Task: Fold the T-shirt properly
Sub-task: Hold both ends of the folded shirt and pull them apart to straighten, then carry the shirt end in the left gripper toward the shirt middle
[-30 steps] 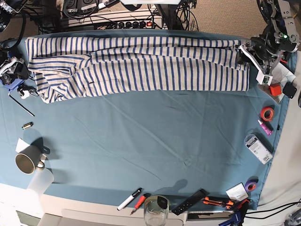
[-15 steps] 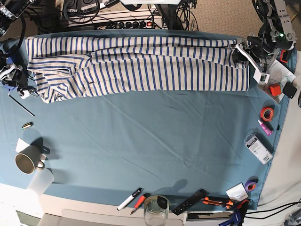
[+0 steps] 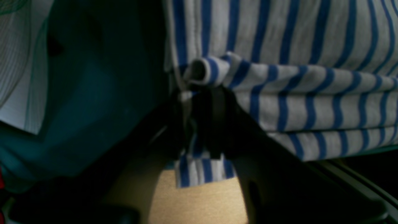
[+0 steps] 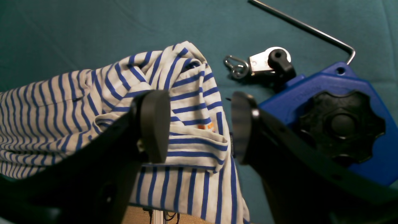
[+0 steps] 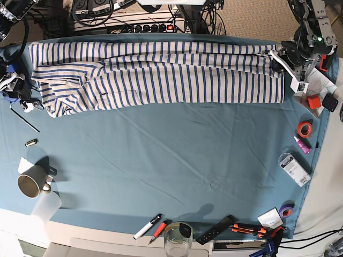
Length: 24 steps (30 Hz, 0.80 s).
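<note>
The T-shirt (image 5: 161, 75) lies as a long striped band across the far side of the teal table cloth (image 5: 171, 155), folded lengthwise. My left gripper (image 5: 277, 58) is at its right end. In the left wrist view the dark fingers of the left gripper (image 3: 199, 124) pinch the hem of the T-shirt (image 3: 311, 102), with fabric showing above and below them. My right gripper (image 5: 20, 88) is at the shirt's left end. In the right wrist view the right gripper (image 4: 197, 127) stands open just above the bunched corner of the T-shirt (image 4: 62, 109), holding nothing.
A blue clamp (image 4: 342, 124), a small metal fitting (image 4: 264, 62) and a bent metal rod (image 4: 304, 28) lie right beside the right gripper. A mug (image 5: 29, 184), markers (image 5: 147, 226) and a glass (image 5: 178, 241) line the near edge. Orange tape (image 5: 305, 128) and small boxes sit at the right.
My left gripper has shifted slightly onto the shirt's right end and its fingers have closed on the hem. The right gripper edged a little to the right and stays open.
</note>
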### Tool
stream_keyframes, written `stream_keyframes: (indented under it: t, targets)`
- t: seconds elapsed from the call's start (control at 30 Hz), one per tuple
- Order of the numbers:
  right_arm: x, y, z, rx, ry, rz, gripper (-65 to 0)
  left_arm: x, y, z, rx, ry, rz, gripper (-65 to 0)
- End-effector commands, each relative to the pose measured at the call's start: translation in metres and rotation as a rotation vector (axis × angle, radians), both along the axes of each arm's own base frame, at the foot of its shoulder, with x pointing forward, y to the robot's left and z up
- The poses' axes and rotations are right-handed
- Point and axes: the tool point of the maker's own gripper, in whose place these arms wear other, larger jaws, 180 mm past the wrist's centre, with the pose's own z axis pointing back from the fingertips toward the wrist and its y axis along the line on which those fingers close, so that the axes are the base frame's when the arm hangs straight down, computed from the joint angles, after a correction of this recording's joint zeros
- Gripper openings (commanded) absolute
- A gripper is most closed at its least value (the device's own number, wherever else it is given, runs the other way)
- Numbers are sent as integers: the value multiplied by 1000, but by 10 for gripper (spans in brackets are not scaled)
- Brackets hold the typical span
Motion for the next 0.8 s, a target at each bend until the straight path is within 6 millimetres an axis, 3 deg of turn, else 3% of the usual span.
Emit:
stream_keyframes:
  t: [0.0, 0.53, 0.6, 0.67, 0.77]
  targets:
    - [7, -7, 20, -35, -51, 8, -334, 1, 4, 4, 18, -3, -4, -532]
    - [7, -7, 20, -35, -51, 8, -334, 0, 4, 4, 15, -1, -5, -532]
    - [7, -7, 20, -35, -50, 8, -334, 0, 4, 4, 15, -1, -4, -564]
    - [7, -7, 20, -35, -51, 8, -334, 0, 4, 4, 15, -1, -5, -650]
    - [7, -7, 20, -35, -51, 8, -334, 1, 4, 4, 16, -4, -9, -650]
